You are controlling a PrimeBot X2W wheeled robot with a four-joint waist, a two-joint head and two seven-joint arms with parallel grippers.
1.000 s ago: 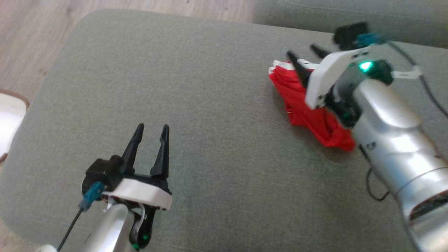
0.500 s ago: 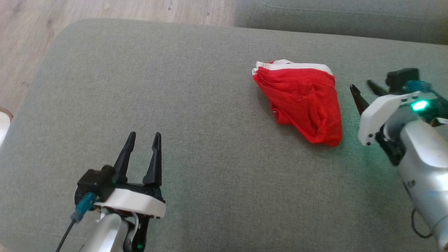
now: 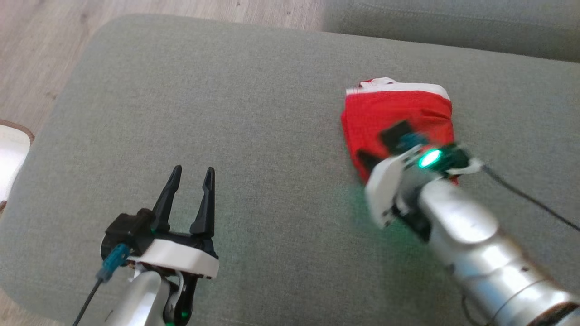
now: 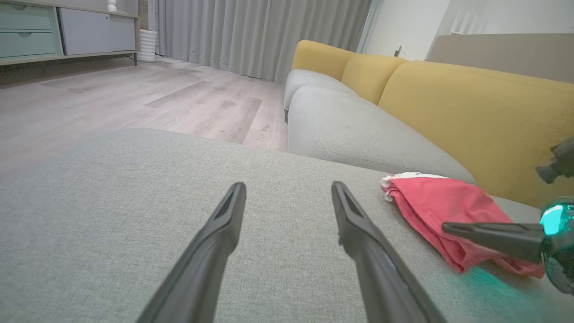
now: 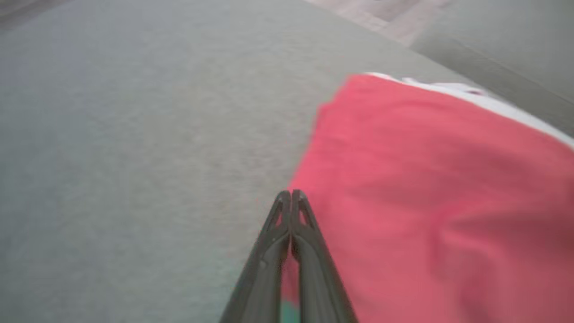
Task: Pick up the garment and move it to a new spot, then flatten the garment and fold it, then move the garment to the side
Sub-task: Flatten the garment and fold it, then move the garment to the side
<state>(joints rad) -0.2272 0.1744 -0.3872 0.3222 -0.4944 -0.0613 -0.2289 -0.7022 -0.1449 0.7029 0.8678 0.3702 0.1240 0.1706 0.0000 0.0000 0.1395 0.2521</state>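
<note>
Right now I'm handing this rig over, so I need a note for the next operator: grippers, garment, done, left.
Left gripper: jaws open, empty, above the grey cushion, apart from the red garment.
Right gripper: jaws shut, tips at the garment's near edge; pinching cloth or not, I cannot tell.
Garment: compact bundle on the cushion, white band on its far side; looks folded.
Left: probably moving it aside.

Red garment with white band (image 3: 398,113): soft cloth, matt, creased.
Grey-green seat cushion (image 3: 253,113): coarse woven fabric, matt.
Pale plank floor (image 4: 134,98): wood grain, faint sheen.
Silver right forearm (image 3: 476,244): smooth, glossy, metal-like.
Left gripper (image 3: 193,169), long dark fingers (image 3: 205,203): matt black plastic.
Yellow sofa back (image 4: 471,112): matt cloth.
</note>
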